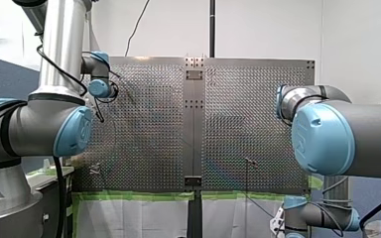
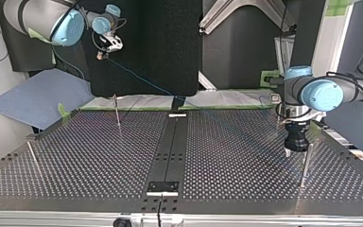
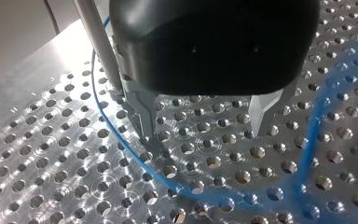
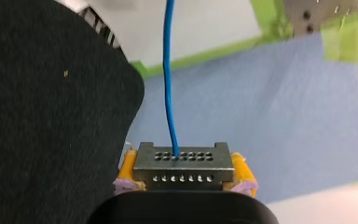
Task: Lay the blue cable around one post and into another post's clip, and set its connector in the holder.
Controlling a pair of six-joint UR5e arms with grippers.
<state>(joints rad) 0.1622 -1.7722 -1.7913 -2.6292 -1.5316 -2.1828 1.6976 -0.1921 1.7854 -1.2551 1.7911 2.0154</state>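
At the top view's left, my right end effector (image 2: 105,46) hangs high, beyond the far edge of the table (image 2: 75,156); in the right wrist view its yellow pads (image 4: 242,170) are clenched on the grey connector (image 4: 182,161), one pad on each side; the blue cable (image 4: 168,84) comes out of the connector's face and runs straight ahead of this end effector. In the top view the cable goes from there down and to the right, toward the middle of the table's far edge; a thin post (image 2: 117,113) stands on the table under it, apart from it. At the same view's right, my left end effector (image 2: 293,149) points down at the table, just beside a second post (image 2: 305,163); in the left wrist view its metal fingers (image 3: 142,112) stand spread and released, with nothing between them; the cable hangs above the table in a curve around them, passing by the post, close beside one finger, then ahead of both; whether it touches that finger I cannot tell.
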